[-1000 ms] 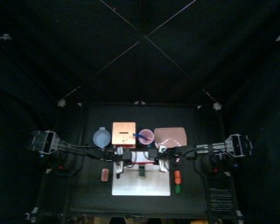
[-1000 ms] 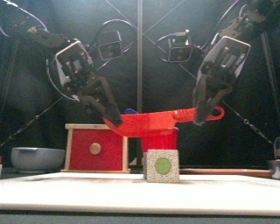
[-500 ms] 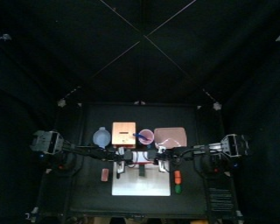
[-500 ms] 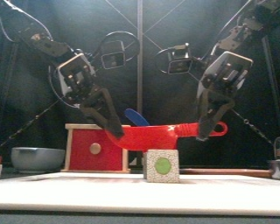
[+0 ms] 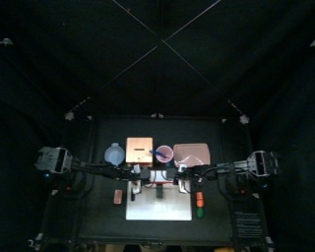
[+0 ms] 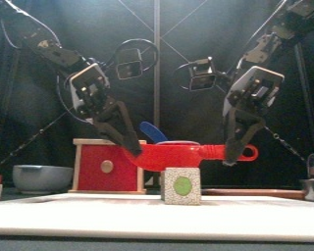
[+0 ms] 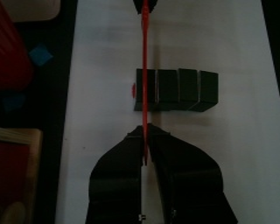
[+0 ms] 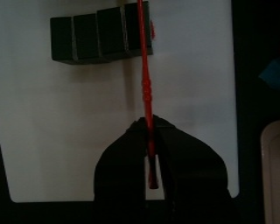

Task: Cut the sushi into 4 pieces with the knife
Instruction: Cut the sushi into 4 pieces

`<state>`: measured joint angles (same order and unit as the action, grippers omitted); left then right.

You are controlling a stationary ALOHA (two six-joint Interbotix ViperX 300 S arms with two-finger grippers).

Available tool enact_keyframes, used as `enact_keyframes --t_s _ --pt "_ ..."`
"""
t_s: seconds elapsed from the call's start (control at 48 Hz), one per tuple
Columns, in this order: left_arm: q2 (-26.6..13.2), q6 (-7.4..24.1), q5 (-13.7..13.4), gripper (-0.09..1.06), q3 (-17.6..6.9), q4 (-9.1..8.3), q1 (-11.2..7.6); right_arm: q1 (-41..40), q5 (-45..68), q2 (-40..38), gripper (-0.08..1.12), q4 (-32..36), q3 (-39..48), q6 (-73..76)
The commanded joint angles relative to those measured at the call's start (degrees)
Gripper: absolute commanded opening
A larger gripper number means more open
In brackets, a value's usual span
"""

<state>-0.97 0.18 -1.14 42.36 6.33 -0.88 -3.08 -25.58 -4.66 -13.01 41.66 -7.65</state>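
Sushi: lies on the board, long axis front to back, end face to the front. Shows four blocks in the wrist views, all joined, none cut off yet.

Knife: hangs level just above, square across that axis, over the block at one end; touching or not, hard to tell.

Left gripper: clamped on the blade end. Right gripper: clamped on the handle, farther from the roll.

Probably calls for a straight push down.

One roll, one red knife, two grippers; behind, one blue knife, one box, one bowl.
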Motion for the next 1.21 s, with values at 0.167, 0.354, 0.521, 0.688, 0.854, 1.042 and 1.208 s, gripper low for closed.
enact_keyframes --t_s 0.167,0.354,0.521,0.688,0.854,1.042,1.208 --pt "-0.3 -0.3 -0.3 0.46 -0.6 0.18 -0.18 0.4 -0.4 -0.1 0.16 -0.3 0.2 0.1" --pt "-0.7 -0.3 -0.3 0.46 -0.7 0.88 -0.26 0.4 -0.4 -0.1 0.16 -0.3 -0.3 0.1" --pt "-0.7 -0.3 -0.3 0.46 -0.5 1.58 -0.62 0.8 -0.4 -0.1 0.16 -0.3 -1.1 0.1" --pt "-0.7 -0.3 -0.3 0.46 -0.4 2.02 -0.79 1.3 -0.4 -0.1 0.16 -0.3 -1.5 0.1" --pt "-0.7 -0.3 -0.4 0.46 -0.4 2.29 -0.88 1.9 -0.4 -0.1 0.16 -0.4 -1.5 0.2" --pt "-0.7 -0.3 -0.4 0.46 -0.5 2.37 -1.49 2.3 -0.4 -0.1 0.16 -1.5 -1.3 0.1" --pt "-0.7 -0.3 -0.4 0.46 -0.3 3.16 -2.11 2.8 -0.4 -0.1 0.16 -2.0 -1.1 0.1"
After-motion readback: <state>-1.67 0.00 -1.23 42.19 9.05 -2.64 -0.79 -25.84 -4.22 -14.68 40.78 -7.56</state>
